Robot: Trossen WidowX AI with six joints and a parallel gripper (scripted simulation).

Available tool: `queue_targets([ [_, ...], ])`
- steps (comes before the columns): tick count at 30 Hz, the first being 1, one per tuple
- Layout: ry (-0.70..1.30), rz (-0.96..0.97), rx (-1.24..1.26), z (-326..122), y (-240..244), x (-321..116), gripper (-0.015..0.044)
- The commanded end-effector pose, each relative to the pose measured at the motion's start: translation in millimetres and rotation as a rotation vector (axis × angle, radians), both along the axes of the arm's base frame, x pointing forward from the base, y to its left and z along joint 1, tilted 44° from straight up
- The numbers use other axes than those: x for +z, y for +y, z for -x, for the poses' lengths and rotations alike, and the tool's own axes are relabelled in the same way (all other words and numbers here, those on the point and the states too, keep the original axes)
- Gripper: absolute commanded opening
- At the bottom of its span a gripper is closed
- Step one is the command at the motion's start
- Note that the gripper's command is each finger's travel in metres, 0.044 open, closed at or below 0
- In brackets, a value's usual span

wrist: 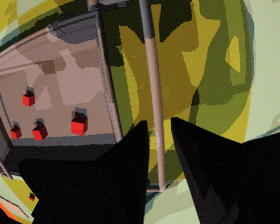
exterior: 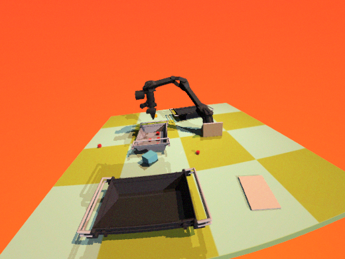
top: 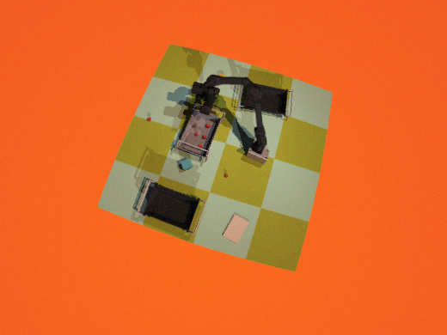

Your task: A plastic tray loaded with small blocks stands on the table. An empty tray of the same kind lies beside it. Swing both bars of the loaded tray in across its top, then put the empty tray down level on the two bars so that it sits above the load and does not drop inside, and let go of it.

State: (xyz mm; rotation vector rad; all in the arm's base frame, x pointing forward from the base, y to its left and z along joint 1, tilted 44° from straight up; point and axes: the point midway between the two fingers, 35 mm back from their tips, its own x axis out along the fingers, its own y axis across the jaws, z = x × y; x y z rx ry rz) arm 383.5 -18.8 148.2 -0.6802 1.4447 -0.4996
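Observation:
The loaded pinkish-grey tray [top: 192,126] [exterior: 142,137] [wrist: 75,82] stands on the table with several red blocks inside. Its near bar [top: 193,146] lies in across the top at the near end. Its far bar [wrist: 156,100] is out beyond the far end. My gripper [top: 206,109] [exterior: 153,118] [wrist: 159,125] points down over that far bar, fingers a little apart and empty. The bar shows between the fingertips in the wrist view, seemingly below them. Two empty black trays stand with bars out: one front left [top: 172,202] [exterior: 142,212], one at the back [top: 268,102] [exterior: 186,112].
A teal block [top: 185,164] [exterior: 150,157] lies off the loaded tray's near end. A flat pink plate [top: 235,228] [exterior: 259,192] lies at the front right. Small red blocks lie on each side of the loaded tray. A small orange thing [top: 222,76] [exterior: 156,115] shows beyond the arm.

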Motion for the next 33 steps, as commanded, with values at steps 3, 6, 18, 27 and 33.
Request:
queue_targets([
  [3,0.005,0.007,0.003,-1,-16,-15,0.0081],
  [6,0.005,0.008,0.003,-2,-23,-22,0.0081],
  [18,0.005,0.009,0.003,-1,-25,-30,0.0081],
  [27,0.006,0.007,0.003,3,5,-28,0.0081],
  [33,0.006,0.007,0.003,5,17,-35,0.0081],
])
